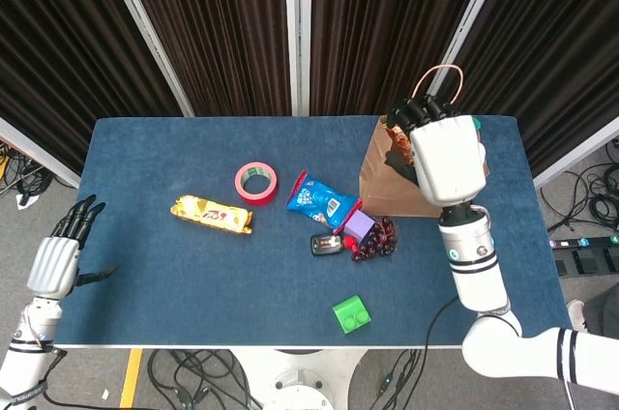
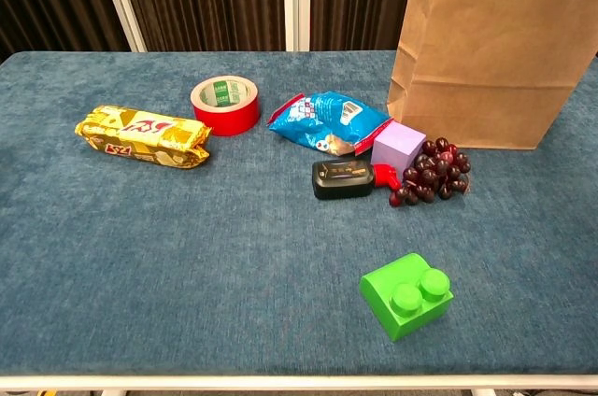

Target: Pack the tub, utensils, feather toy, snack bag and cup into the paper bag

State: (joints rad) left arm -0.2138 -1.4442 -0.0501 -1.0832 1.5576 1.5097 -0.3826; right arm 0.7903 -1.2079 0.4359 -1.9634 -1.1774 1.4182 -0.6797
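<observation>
The brown paper bag (image 1: 385, 186) (image 2: 486, 50) stands upright at the table's back right. My right hand (image 1: 445, 154) hovers over its mouth, and its dark fingers (image 1: 411, 115) are spread above the opening with nothing visibly in them. The hand hides most of the bag's contents; only a sliver of orange packaging shows at the rim. A blue snack bag (image 1: 322, 202) (image 2: 332, 120) lies on the table just left of the paper bag. My left hand (image 1: 58, 255) hangs open beyond the table's left edge, holding nothing. The chest view shows neither hand.
A red tape roll (image 2: 225, 104) and a gold biscuit pack (image 2: 142, 135) lie mid-left. A purple block (image 2: 400, 146), dark grapes (image 2: 431, 172) and a black key fob (image 2: 344, 178) cluster by the bag's foot. A green brick (image 2: 406, 294) sits near the front edge.
</observation>
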